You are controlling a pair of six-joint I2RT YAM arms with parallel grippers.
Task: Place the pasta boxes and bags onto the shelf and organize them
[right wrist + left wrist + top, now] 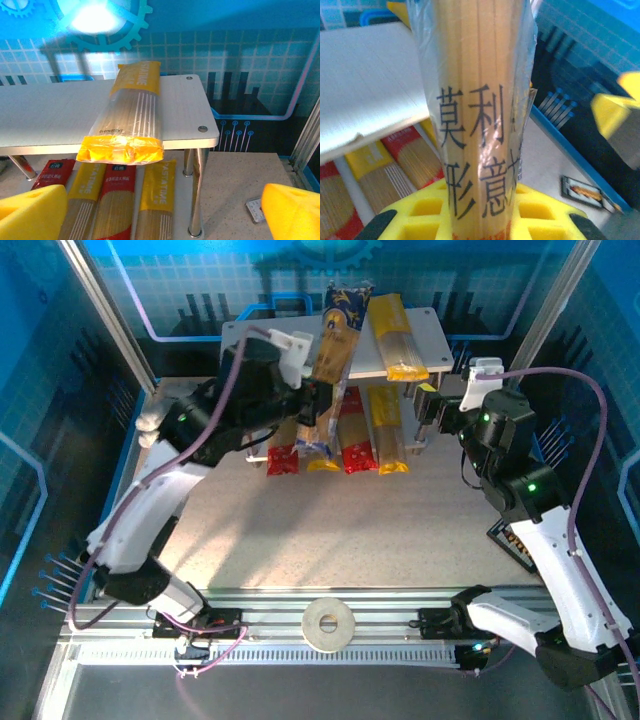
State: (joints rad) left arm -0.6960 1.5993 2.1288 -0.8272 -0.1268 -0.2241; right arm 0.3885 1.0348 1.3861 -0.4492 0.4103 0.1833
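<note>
In the overhead view the left arm (150, 500) rises from the lower left of the frame toward the top centre; the left jaws are clamped on the pale pack with dark blue ends (337, 345), which stands steeply tilted at the top centre, crossing the front edge of the shelf (432, 335). In the left wrist view that pack (475, 100) runs up the middle, clear wrap with black characters over pale pasta, pinched between yellow pads (420, 215) at the bottom edge; the white top board (365, 85) sits at the upper left.

Just right of the held pack, the top yellow pack (397, 335) lies flat on the top board, its near end overhanging the front edge (122, 150). On the lower tier, left to right and side by side, lie the outer red pack (52, 172), the inner yellow pack (90, 185), the inner red pack (116, 195) and the outer yellow pack (156, 195).

The right arm (540, 510) occupies the right of the overhead frame; the right jaws stand wide apart and empty beside the shelf's right end, their yellow fingers (30, 210) in the bottom corners of the right wrist view.

A beige ring (329, 625) lies at the bottom centre, on the rail edging the worktop (330, 530).
</note>
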